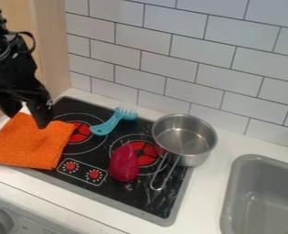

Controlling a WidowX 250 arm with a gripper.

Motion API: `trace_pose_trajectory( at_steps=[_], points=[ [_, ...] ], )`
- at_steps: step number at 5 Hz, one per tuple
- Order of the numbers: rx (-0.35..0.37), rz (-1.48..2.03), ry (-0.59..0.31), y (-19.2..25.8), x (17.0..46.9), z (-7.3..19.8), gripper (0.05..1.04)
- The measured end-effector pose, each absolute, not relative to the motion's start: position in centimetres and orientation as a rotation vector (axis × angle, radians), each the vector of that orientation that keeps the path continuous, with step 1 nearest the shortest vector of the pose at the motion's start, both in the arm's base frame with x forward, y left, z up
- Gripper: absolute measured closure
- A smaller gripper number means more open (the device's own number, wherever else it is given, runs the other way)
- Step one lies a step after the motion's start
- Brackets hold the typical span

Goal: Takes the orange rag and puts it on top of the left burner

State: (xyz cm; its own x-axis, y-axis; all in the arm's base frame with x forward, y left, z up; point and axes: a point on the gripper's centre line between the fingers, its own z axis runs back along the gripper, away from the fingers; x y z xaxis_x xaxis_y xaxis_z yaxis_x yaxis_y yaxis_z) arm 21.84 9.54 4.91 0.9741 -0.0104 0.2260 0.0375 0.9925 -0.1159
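White tiles (pixel 170 66) with thin dark grout lines run along the wall behind a pale counter (pixel 204 201), and on it sits a black toy stovetop (pixel 134 199) with a grey rim. The black gripper (pixel 29 112) hangs at the left, over the back of the orange rag (pixel 33 141), and from here I can see its two fingers are spread apart, with nothing clasped between them. The rag lies flat, partly on the counter and partly on the stovetop's left side, its right part covering some of the left burner (pixel 81 132). A teal brush (pixel 109 124) lies at the back, its handle end by that burner. A glossy dark-pink thing (pixel 124 163) rests over part of the right burner (pixel 147 154), and just beside it a metal saucepan (pixel 198 157) stands at the stovetop's right edge, handle towards the front. Over to the right is a grey sink (pixel 232 196).
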Motion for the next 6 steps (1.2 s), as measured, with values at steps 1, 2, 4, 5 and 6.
trace_pose_trajectory(
  at_steps=[1,2,4,5,6],
  points=[
    [-0.113,-0.061,-0.214,10.0,22.2,4.5,0.084],
    [-0.108,-0.082,-0.176,10.3,22.0,3.5,0.084],
    [-0.045,-0.047,-0.117,11.5,21.5,2.4,0.084],
    [-0.014,-0.031,-0.103,11.9,21.5,1.9,0.084],
    [0.008,-0.015,-0.084,12.0,21.4,1.5,0.084]
  ],
)
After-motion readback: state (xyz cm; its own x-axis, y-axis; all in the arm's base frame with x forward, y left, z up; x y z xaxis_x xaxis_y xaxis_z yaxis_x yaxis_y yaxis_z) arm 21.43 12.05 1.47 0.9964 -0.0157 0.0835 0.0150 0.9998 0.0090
